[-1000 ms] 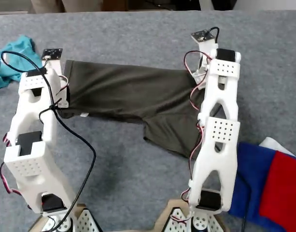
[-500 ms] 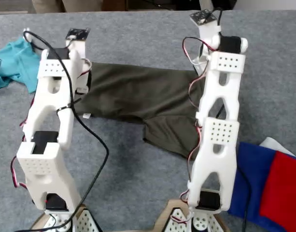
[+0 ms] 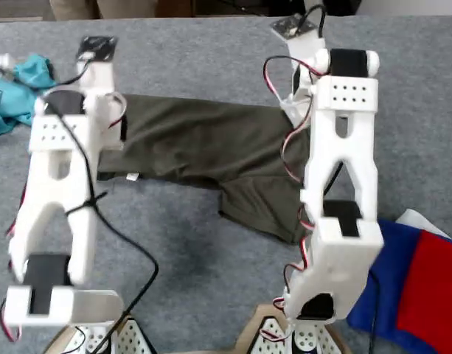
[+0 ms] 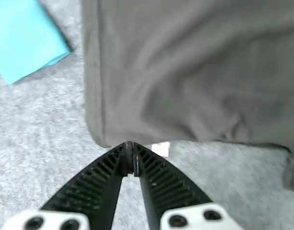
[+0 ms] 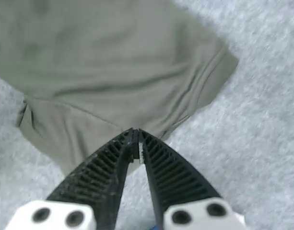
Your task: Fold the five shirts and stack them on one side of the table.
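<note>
A dark olive shirt (image 3: 203, 144) lies spread across the middle of the grey table, one sleeve (image 3: 259, 210) pointing toward the near edge. My left arm (image 3: 60, 155) stands raised over its left end. The left gripper (image 4: 129, 152) is shut and holds nothing, hovering over the shirt's corner (image 4: 101, 136) by a small white tag (image 4: 160, 149). My right arm (image 3: 343, 147) stands raised over the shirt's right end. The right gripper (image 5: 135, 139) is shut and holds nothing, above the shirt's (image 5: 103, 62) hem edge.
A crumpled teal shirt (image 3: 19, 88) lies at the far left, also in the left wrist view (image 4: 27, 38). At the near right a blue shirt (image 3: 391, 273) and a red shirt (image 3: 432, 295) lie piled over something white (image 3: 414, 217).
Both arms have lifted up from the shirt's two ends toward the camera. The olive shirt has stayed flat where it was.
</note>
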You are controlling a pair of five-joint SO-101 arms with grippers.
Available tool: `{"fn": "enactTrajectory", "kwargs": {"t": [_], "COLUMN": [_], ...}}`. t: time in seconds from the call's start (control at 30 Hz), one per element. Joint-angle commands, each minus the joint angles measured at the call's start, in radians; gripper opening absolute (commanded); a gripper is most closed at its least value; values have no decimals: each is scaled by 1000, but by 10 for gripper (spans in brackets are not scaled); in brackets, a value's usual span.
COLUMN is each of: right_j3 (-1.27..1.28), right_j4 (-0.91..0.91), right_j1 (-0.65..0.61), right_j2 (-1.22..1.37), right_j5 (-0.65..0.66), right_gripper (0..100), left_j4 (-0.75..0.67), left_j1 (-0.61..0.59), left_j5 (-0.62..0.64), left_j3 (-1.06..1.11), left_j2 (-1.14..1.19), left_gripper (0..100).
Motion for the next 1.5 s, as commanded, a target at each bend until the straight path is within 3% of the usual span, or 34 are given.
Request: {"fn": "enactTrajectory", "kwargs": {"t": [0.0, 0.1, 0.3, 0.53, 0.67, 0.9, 1.07, 1.47], "right_j3": [243, 498, 1046, 1409, 1477, 1488, 1446, 1345], "right_j4": [-86, -180, -382, -548, -597, -695, -733, -654], "right_j1": [-15, -39, -74, -113, -188, -285, -277, -277], "right_j2": [-196, -358, -654, -820, -819, -693, -519, -406], "right_j5": [11, 17, 149, 316, 327, 288, 285, 361], "right_gripper": [5, 5, 9, 48, 118, 127, 127, 128], "left_j4": [-149, -190, -227, -287, -373, -528, -535, -539], "left_j1": [-55, -89, -121, -180, -207, -299, -336, -333], "left_j5": [9, 9, 9, 9, 5, 9, 9, 9], "left_j3": [213, 278, 276, 310, 387, 494, 497, 494], "left_j2": [-142, -156, -54, 35, 67, 111, 124, 125], "left_gripper": [20, 20, 21, 21, 21, 21, 21, 21]}}
